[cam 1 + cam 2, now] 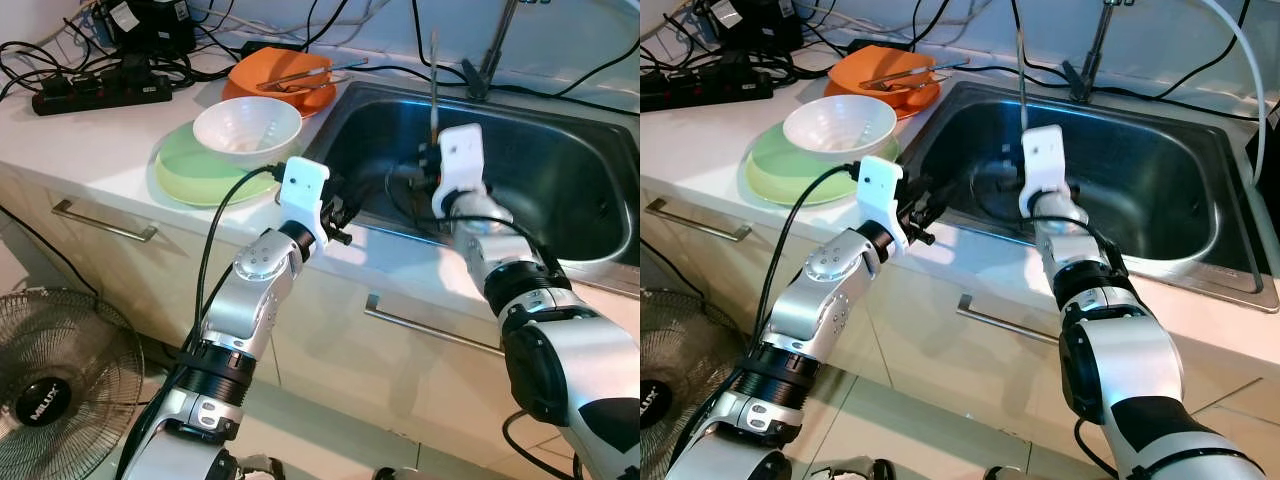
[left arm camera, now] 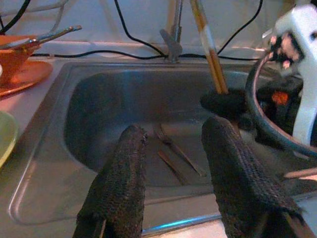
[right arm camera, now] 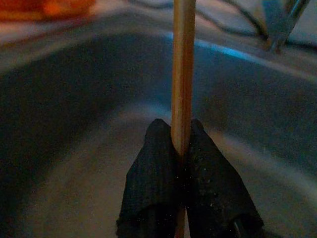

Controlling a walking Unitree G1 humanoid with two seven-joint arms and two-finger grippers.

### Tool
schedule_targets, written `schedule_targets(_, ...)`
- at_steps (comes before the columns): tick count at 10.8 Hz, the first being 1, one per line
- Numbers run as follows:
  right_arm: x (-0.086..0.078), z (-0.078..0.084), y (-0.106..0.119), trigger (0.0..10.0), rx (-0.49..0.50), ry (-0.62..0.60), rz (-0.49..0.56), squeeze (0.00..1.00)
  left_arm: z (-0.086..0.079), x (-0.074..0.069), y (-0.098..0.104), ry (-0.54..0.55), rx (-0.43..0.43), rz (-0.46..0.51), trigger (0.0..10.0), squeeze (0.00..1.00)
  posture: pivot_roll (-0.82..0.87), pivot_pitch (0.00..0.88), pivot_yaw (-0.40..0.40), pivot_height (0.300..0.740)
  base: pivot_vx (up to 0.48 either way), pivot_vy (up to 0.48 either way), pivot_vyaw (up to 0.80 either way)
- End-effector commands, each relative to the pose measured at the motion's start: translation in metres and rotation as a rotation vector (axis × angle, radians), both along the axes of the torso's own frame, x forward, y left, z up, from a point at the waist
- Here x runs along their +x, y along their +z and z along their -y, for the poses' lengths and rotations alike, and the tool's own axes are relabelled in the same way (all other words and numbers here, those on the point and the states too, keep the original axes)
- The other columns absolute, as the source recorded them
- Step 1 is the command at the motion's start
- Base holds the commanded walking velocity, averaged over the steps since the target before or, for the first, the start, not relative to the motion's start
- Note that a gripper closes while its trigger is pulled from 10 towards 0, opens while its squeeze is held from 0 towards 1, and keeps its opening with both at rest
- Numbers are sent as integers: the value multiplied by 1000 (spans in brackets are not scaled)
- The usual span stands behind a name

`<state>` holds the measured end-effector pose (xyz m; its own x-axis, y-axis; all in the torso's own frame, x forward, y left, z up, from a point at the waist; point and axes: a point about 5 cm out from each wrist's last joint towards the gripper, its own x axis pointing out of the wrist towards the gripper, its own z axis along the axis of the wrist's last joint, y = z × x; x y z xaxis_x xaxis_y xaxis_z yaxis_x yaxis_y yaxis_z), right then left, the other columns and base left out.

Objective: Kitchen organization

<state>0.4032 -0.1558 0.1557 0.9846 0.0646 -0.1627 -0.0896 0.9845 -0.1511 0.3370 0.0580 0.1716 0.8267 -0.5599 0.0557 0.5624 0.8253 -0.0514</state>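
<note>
over sink (image 1: 560, 190): right gripper (image 3: 182, 148) pinches chopsticks (image 3: 183, 74) low; light, stiff, slippery, likely to pivot. left gripper (image 2: 173, 163) open wide, empty.

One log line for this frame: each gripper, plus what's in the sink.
right gripper shut on chopsticks over sink | left gripper open | fork in sink

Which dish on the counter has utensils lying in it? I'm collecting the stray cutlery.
The orange bowl, farthest back on its orange plate beside the sink, with metal utensils across its rim. The white bowl on the green plate holds none.
</note>
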Motion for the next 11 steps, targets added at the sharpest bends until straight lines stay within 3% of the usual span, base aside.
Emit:
schedule_targets(1,3,1,7,10000,-5,-9,-7,0,1,-2,0,-1,16,1,10000,0,108,56,-10,740,0,0,0)
schedule_targets(5,0,2,-7,10000,-22,-15,-121,0,3,-6,-1,-2,21,-10,10000,0,128,72,-18,740,0,0,0)
schedule_targets(6,0,-1,-8,10000,-14,-7,-128,1000,3,-6,0,1,22,-11,10000,0,130,75,-19,740,0,0,0)
schedule_targets(9,0,-5,-8,10000,-13,3,-123,1000,2,-6,0,3,20,-13,10000,0,129,79,-20,740,0,0,0)
schedule_targets(10,0,-6,-6,10000,-31,12,-110,141,3,-6,0,2,17,-14,10000,0,128,81,-20,740,0,0,0)
schedule_targets(11,2,-6,-1,10000,-38,17,-74,0,3,-6,1,5,14,-5,10000,0,127,83,-19,740,0,0,0)
